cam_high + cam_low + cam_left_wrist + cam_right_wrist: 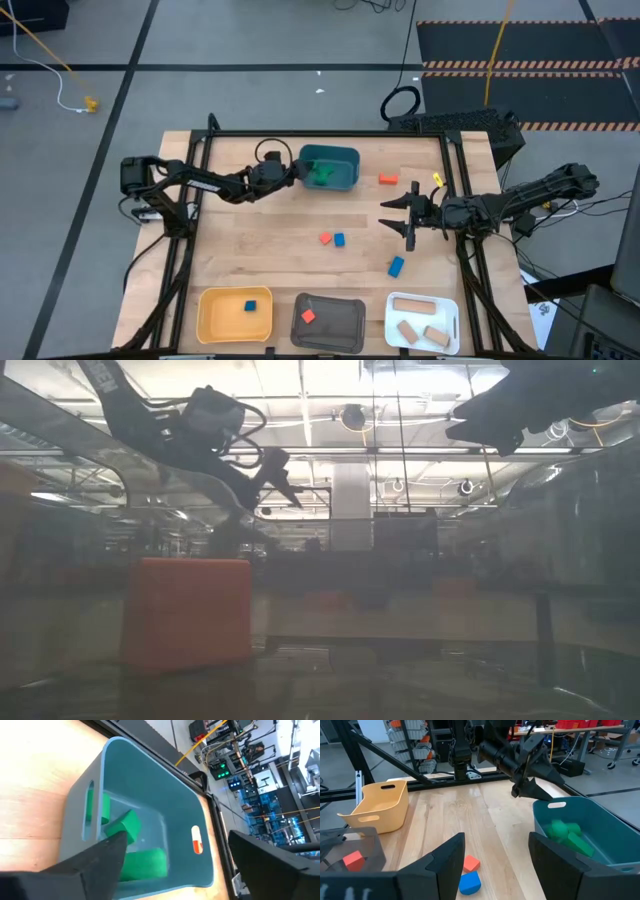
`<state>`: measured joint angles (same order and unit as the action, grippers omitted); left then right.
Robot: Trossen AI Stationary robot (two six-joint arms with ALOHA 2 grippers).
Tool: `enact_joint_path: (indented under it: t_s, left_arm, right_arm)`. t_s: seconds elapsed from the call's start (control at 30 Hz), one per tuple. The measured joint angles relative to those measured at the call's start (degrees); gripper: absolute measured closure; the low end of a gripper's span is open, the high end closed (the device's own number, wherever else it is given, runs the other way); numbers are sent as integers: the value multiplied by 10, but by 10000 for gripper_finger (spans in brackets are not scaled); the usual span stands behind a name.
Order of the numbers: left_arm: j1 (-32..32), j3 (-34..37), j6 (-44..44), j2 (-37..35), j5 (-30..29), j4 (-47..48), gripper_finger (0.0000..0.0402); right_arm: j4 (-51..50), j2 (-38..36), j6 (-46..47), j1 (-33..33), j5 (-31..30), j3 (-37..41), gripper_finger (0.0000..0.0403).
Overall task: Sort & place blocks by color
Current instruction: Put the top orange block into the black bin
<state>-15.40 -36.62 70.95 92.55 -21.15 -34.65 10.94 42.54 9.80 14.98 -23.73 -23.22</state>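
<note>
Your left gripper (296, 171) hangs with its fingers spread wide over the teal tray (345, 158) at the table's far edge, where the green blocks (322, 174) lie, so a green drop looks just finished. Your right gripper (392, 214), open and empty, hovers toward the table's right edge. Next, I judge, you lift a loose block: a red block (326, 238) and a blue block (339, 240) sit close together at mid-table, so either pick risks nudging its neighbour, while another blue block (396, 266) and an orange-red block (388, 179) lie apart from them.
</note>
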Motion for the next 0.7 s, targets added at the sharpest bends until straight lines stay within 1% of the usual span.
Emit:
enact_joint_path:
  t_s: [0.13, 0.27, 0.37, 0.63, 0.7]
  left_arm:
    - [6, 0, -2, 0, 0, -5, 20]
    - [13, 0, -7, 0, 0, -5, 12]
    - [21, 0, -3, -4, 1, -14, 21]
    - [40, 0, -1, -16, 6, -73, 71]
    - [46, 0, -6, -16, 6, -69, 82]
  right_arm:
    - [0, 0, 0, 0, 0, 0, 190]
    - [0, 0, 0, 0, 0, 0, 190]
    - [0, 0, 0, 0, 0, 0, 190]
    - [4, 0, 0, 0, 0, 0, 190]
    - [4, 0, 0, 0, 0, 0, 190]
